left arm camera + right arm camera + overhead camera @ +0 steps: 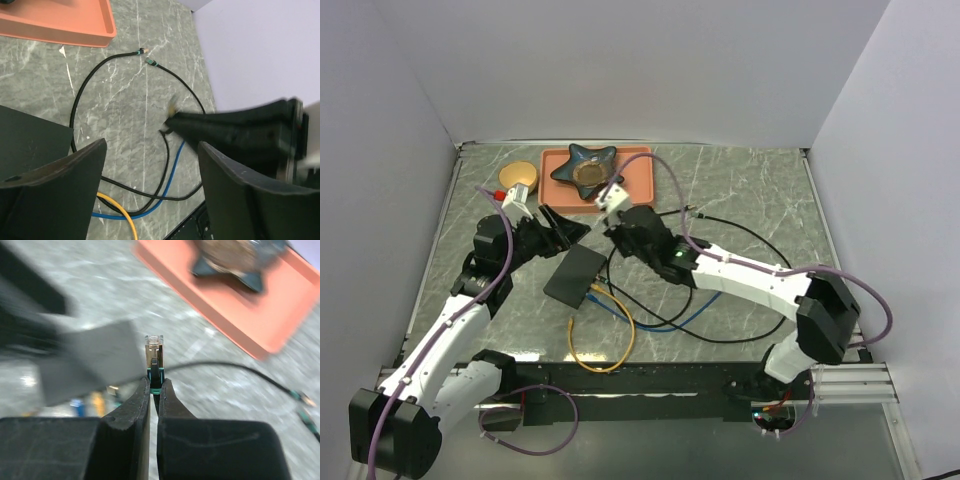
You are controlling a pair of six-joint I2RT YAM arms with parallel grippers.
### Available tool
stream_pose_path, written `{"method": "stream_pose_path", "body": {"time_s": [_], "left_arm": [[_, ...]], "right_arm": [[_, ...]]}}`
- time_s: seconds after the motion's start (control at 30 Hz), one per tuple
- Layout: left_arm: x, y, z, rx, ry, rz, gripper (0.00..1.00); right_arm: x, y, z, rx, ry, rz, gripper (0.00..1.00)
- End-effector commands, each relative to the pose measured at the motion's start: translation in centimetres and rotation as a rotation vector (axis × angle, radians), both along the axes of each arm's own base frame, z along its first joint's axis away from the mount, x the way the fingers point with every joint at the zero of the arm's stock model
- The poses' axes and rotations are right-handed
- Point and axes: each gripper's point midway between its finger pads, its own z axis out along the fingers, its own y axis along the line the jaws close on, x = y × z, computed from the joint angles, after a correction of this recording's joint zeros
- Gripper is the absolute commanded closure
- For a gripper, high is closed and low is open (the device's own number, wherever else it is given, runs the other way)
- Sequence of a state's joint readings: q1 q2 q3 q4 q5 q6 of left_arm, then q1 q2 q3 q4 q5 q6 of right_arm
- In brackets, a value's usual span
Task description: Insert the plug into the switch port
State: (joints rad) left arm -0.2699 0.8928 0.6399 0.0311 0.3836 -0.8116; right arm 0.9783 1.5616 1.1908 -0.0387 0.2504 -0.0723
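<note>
The switch port (576,275) is a flat black box lying mid-table, with yellow and blue cables at its right edge. It also shows at the left of the left wrist view (25,137) and as a blurred grey slab in the right wrist view (92,362). My right gripper (618,238) (154,382) is shut on a clear-tipped plug (154,347) with a teal boot, held just right of the switch's far end. My left gripper (566,228) (152,145) is open and empty, over the switch's far end.
An orange-pink tray (638,188) (60,27) (260,325) holding a dark star-shaped dish (592,166) stands at the back. A round yellow object (517,175) is at the back left. Black, blue (172,167) and yellow (620,345) cables loop over the table.
</note>
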Motion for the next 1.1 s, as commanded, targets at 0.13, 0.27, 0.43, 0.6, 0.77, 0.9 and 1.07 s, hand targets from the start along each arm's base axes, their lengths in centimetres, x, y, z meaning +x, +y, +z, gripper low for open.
{"method": "stream_pose_path", "body": {"time_s": [0.13, 0.27, 0.43, 0.6, 0.77, 0.9, 1.07], "left_arm": [[0.3, 0.1, 2.6, -0.001, -0.074, 0.011, 0.16], [0.6, 0.1, 1.8, 0.006, -0.063, 0.013, 0.15], [0.8, -0.4, 0.8, -0.007, -0.04, -0.012, 0.15], [1.0, -0.7, 0.5, -0.003, -0.033, -0.023, 0.15], [1.0, -0.5, 0.3, 0.008, -0.033, -0.014, 0.15], [1.4, 0.5, -0.8, 0.065, -0.013, 0.03, 0.15], [2.4, 1.8, -3.0, 0.14, 0.026, 0.086, 0.14]], "right_arm": [[3.4, -16.4, 9.4, 0.109, -0.187, -0.484, 1.0], [0.7, -25.8, 17.2, 0.133, -0.374, -0.811, 1.0], [-6.3, -35.5, 25.8, 0.404, -0.579, -1.059, 1.0], [-9.7, -39.8, 28.9, 0.454, -0.682, -1.148, 1.0], [-6.5, -35.7, 26.6, 0.341, -0.605, -1.031, 1.0], [-1.3, -28.1, 20.1, 0.106, -0.449, -0.831, 1.0], [2.1, -20.0, 9.6, -0.198, -0.248, -0.587, 1.0]]}}
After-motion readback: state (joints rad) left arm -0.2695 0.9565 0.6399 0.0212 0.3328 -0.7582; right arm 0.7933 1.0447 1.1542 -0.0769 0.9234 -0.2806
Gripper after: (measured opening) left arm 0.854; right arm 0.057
